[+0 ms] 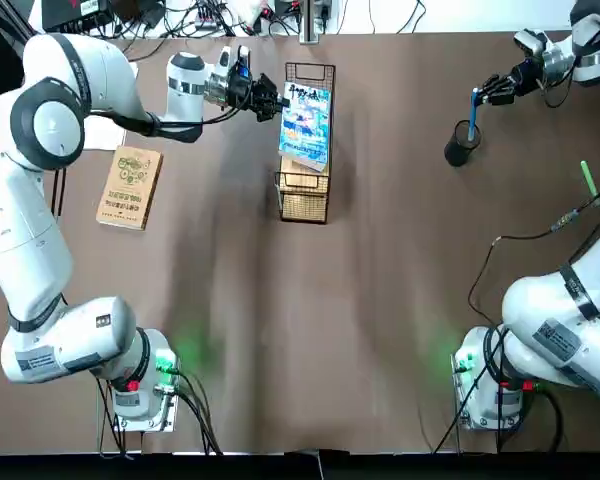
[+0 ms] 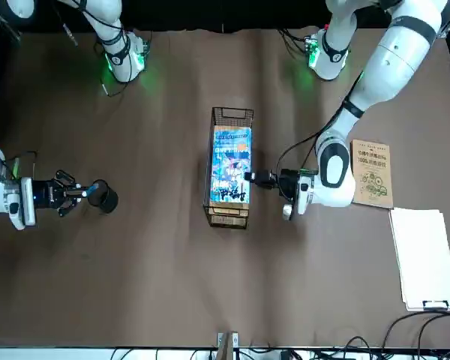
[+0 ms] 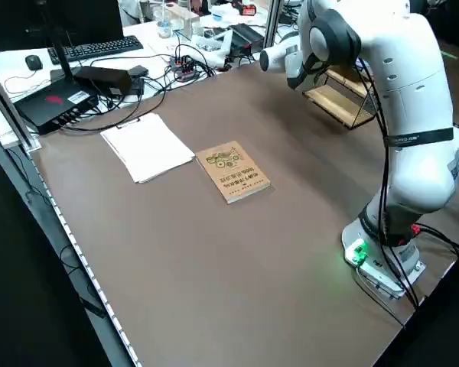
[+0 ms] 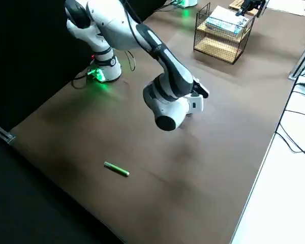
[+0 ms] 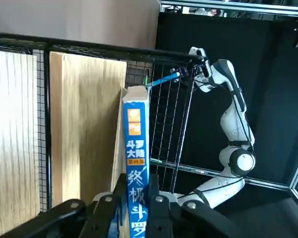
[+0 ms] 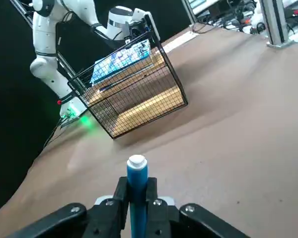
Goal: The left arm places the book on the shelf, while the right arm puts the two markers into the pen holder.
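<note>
The light blue book [image 1: 307, 122] lies across the top of the black wire shelf [image 1: 304, 205], over its wooden board [image 5: 89, 124]. My left gripper [image 1: 278, 103] is shut on the book's spine [image 5: 136, 163] at the shelf's left side. Far right, my right gripper [image 1: 480, 95] is shut on the blue marker [image 1: 473, 112], held upright with its lower end at the mouth of the black pen holder [image 1: 460, 150]. The same marker [image 6: 137, 183] stands between the right fingers. The green marker [image 1: 587, 178] lies on the table nearer the right arm's base, also the green marker [image 4: 116, 169].
A tan kraft-cover book [image 1: 129, 186] lies on the table left of the shelf. White paper [image 2: 424, 259] lies beyond it near the far left edge. Cables trail along the table's far edge and by the right arm's base.
</note>
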Available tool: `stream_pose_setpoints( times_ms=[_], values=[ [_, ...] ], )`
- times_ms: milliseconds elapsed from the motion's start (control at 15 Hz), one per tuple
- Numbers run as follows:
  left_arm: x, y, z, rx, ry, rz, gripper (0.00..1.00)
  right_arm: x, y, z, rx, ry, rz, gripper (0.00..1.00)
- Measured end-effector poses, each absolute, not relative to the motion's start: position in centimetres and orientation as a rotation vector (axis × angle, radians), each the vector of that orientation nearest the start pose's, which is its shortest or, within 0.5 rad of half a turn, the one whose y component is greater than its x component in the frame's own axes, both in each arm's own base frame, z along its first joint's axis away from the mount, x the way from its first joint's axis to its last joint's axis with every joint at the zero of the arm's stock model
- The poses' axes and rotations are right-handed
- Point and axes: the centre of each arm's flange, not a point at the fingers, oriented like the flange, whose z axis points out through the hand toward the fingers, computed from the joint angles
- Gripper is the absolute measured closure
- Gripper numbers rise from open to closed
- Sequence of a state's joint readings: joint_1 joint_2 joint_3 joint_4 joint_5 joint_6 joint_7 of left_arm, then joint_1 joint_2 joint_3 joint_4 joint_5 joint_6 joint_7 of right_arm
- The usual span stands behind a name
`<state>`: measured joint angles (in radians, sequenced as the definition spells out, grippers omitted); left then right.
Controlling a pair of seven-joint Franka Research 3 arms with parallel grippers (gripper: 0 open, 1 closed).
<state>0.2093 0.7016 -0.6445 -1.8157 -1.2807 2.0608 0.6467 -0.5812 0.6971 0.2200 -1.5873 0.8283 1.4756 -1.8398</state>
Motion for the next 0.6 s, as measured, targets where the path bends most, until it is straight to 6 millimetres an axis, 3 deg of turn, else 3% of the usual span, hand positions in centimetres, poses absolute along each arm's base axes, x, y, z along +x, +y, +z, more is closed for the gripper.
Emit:
stream_pose_setpoints(
  times_ms=[267,400,600],
  values=[
    [57.9,-28.8,24.1,1.738,-0.034,-0.209,0.78,60.4,-15.4,22.1,-1.572,-1.138,-0.626,0.82],
    [57.8,-28.9,24.2,1.733,-0.035,-0.208,0.63,60.2,-15.3,21.2,-1.558,-1.138,-0.631,0.78],
    [57.9,-28.9,24.3,1.732,-0.039,-0.202,0.35,60.2,-15.2,20.9,-1.554,-1.138,-0.634,0.50]
  ],
)
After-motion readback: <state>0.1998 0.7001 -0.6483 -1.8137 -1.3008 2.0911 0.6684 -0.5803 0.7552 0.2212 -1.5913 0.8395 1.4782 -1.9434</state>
